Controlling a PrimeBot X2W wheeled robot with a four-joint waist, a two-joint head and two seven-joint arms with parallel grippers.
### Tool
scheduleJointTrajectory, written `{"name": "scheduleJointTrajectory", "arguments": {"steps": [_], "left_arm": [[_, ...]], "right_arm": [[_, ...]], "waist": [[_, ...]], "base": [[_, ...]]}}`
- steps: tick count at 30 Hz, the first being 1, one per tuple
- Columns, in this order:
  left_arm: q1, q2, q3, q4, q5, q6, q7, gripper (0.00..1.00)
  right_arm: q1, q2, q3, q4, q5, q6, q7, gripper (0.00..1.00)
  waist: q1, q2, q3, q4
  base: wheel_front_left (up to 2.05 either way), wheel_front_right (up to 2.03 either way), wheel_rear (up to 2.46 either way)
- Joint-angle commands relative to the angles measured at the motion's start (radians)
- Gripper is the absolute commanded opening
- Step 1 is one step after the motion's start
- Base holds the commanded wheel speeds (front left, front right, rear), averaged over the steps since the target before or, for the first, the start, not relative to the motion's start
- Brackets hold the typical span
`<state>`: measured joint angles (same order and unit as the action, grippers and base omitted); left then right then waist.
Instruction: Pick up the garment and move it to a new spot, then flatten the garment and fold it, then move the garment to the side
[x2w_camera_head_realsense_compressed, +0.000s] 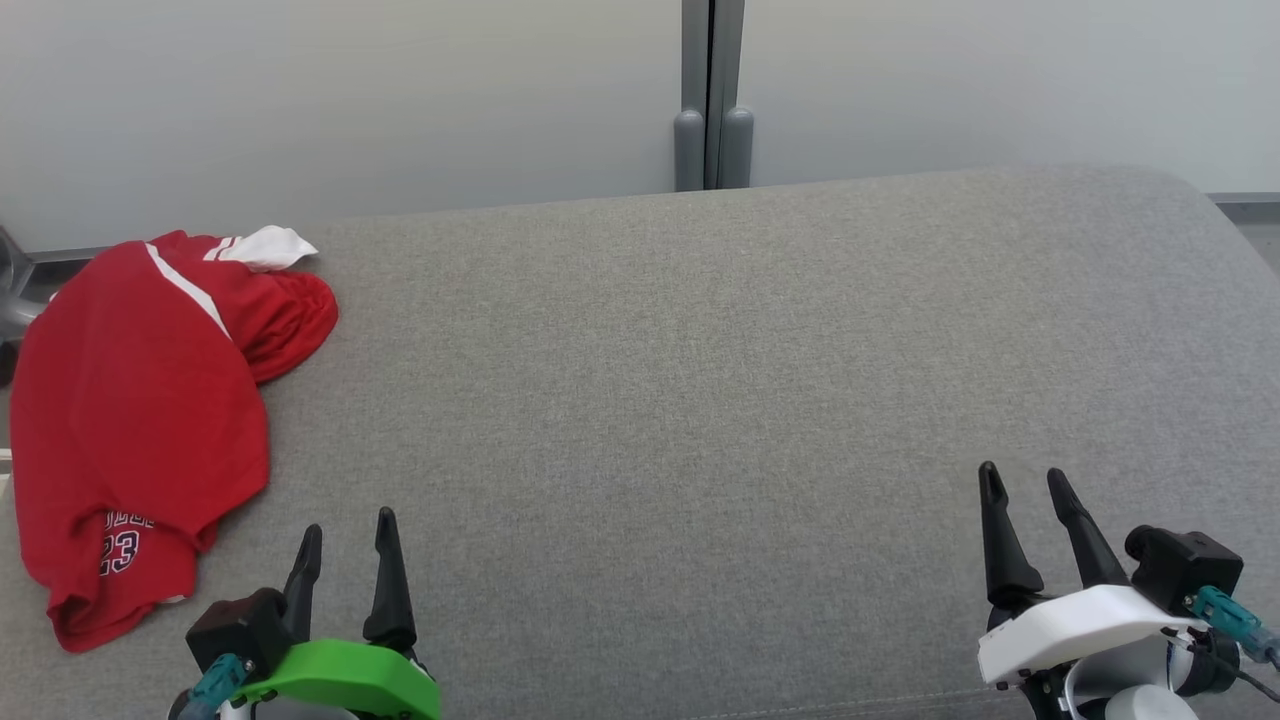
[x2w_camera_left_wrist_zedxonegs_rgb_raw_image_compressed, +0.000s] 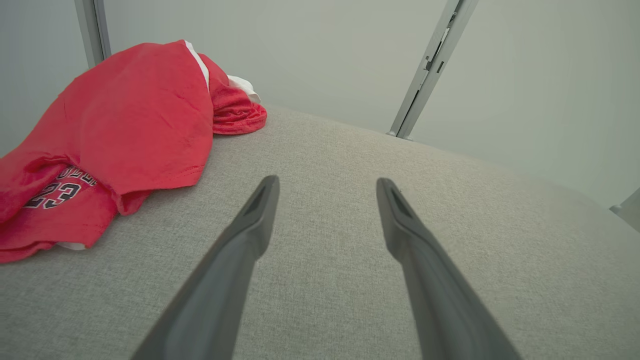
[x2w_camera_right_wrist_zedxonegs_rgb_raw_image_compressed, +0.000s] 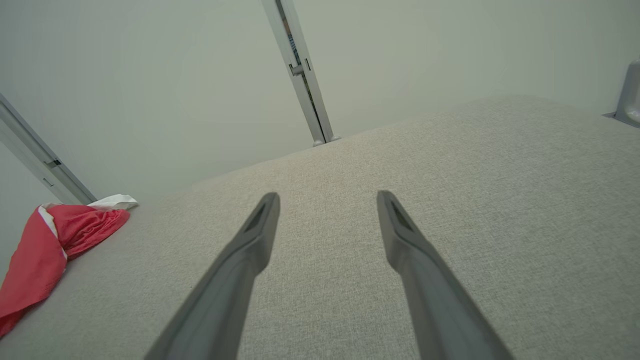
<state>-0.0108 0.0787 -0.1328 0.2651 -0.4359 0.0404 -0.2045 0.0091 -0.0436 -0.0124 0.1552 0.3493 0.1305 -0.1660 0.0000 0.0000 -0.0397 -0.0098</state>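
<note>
The garment (x2w_camera_head_realsense_compressed: 140, 400) is a red jersey with white trim and the number 23, lying crumpled at the far left of the grey cushioned surface (x2w_camera_head_realsense_compressed: 700, 380). Its red folds rise at the upper left of the left wrist view (x2w_camera_left_wrist_zedxonegs_rgb_raw_image_compressed: 135, 120) and sit small at the left edge of the right wrist view (x2w_camera_right_wrist_zedxonegs_rgb_raw_image_compressed: 45, 250). My left gripper (x2w_camera_head_realsense_compressed: 348, 535) is open at the lower left, just right of the jersey's near hem, touching nothing. Far from the jersey, my right gripper (x2w_camera_head_realsense_compressed: 1025, 480) stands open at the lower right, over bare fabric.
A pale wall with a grey vertical post (x2w_camera_head_realsense_compressed: 712, 95) runs behind the surface. A grey metal part (x2w_camera_head_realsense_compressed: 15, 290) shows at the left edge behind the jersey. The cushion's back edge curves down at the far right (x2w_camera_head_realsense_compressed: 1200, 200).
</note>
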Motion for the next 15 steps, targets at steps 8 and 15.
{"name": "scheduleJointTrajectory", "arguments": {"steps": [8, 15], "left_arm": [[0.003, 0.016, -0.008, -0.009, 0.072, 0.015, -0.018, 1.00], [0.011, 0.020, -0.014, -0.024, 0.120, 0.026, -0.019, 1.00]], "right_arm": [[-0.019, -0.007, 0.016, 0.010, -0.080, 0.000, -0.029, 1.00], [-0.018, -0.007, 0.029, 0.001, -0.136, 0.000, -0.047, 1.00]], "waist": [[0.0000, 0.0000, -0.005, 0.000], [0.0000, 0.0000, -0.009, -0.003]], "base": [[0.00, 0.00, 0.00], [0.00, 0.00, 0.00]]}}
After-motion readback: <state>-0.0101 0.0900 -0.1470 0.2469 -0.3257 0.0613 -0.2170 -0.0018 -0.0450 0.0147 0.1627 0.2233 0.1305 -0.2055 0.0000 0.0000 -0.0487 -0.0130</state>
